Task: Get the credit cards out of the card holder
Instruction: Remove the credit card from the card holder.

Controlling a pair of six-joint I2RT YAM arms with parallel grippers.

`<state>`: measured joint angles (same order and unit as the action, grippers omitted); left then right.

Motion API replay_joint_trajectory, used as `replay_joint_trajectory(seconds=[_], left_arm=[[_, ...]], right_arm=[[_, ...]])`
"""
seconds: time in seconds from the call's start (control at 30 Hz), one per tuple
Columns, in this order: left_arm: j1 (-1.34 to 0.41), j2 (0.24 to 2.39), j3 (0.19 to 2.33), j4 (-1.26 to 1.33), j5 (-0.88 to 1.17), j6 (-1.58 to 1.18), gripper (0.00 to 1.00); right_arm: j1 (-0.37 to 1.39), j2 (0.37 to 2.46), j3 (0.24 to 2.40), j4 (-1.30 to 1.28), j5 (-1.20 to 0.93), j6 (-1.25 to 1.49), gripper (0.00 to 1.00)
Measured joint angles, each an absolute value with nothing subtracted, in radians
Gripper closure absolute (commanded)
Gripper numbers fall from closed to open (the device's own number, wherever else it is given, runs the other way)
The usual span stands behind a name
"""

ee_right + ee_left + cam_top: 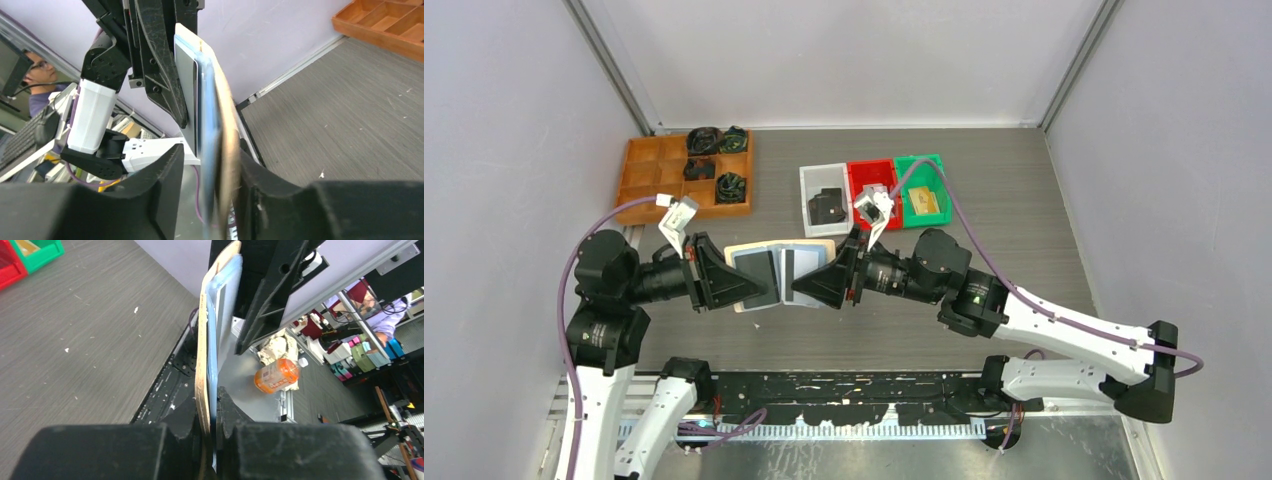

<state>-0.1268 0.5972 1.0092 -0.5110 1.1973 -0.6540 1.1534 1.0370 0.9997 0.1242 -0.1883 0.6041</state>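
Note:
The card holder [780, 246] hangs unfolded above the table between my two grippers, tan cover away from the camera and pale blue pockets facing up. Credit cards [757, 272] sit in its pockets, a dark grey one in the left half and a pale grey one with a dark stripe in the right. My left gripper [754, 290] is shut on the holder's left half; the left wrist view shows the tan cover [202, 365] pinched edge-on in that gripper [212, 415]. My right gripper [802, 288] straddles the right half. In the right wrist view this gripper [212, 170] is open: one finger lies against the tan side [227, 130], the other stands off the blue pocket.
A wooden compartment tray [639, 180] with black lumps stands at the back left. White [809, 185], red [861, 170] and green [921, 163] bins sit behind the holder. An orange bottle [275, 376] lies beyond the table's near edge.

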Motion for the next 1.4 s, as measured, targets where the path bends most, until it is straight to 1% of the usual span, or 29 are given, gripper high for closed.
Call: replay_joint_trajectory(seconds=[0.07,0.1,0.2,0.27,0.4,0.5,0.63,0.77,0.83,1.07,1.4], left_arm=[[-0.127,0.599,1.010,-0.523,1.185,-0.630,1.00],[-0.127,0.603,1.011,-0.539,1.174,-0.609,1.00],[-0.127,0.614,1.017,-0.587,1.145,-0.551,1.00],[-0.127,0.622,1.019,-0.622,1.121,-0.512,1.00],[-0.127,0.638,1.029,-0.680,1.082,-0.455,1.00],[-0.127,0.649,1.035,-0.709,1.066,-0.430,1.00],[-0.127,0.657,1.046,-0.726,1.058,-0.418,1.00],[-0.127,0.657,1.058,-0.733,1.060,-0.414,1.00],[-0.127,0.655,1.062,-0.733,1.067,-0.415,1.00],[-0.127,0.650,1.063,-0.731,1.113,-0.440,1.00],[-0.127,0.649,1.063,-0.704,1.171,-0.493,1.00]], right_arm=[[1.148,1.029,0.999,0.120,-0.157,0.616,0.36],[1.143,1.018,0.999,0.114,-0.135,0.622,0.34],[1.129,0.960,0.999,0.090,-0.051,0.630,0.29],[1.119,0.910,1.004,0.069,-0.003,0.631,0.29],[1.106,0.886,1.099,0.018,-0.002,0.635,0.30],[1.106,0.945,1.193,0.014,-0.091,0.659,0.37],[1.106,1.069,1.256,0.022,-0.222,0.710,0.40],[1.106,1.200,1.246,0.018,-0.311,0.751,0.41],[1.106,1.230,1.225,0.013,-0.341,0.768,0.41],[1.106,1.237,1.200,0.028,-0.405,0.797,0.42],[1.102,1.222,1.191,0.014,-0.437,0.795,0.44]])
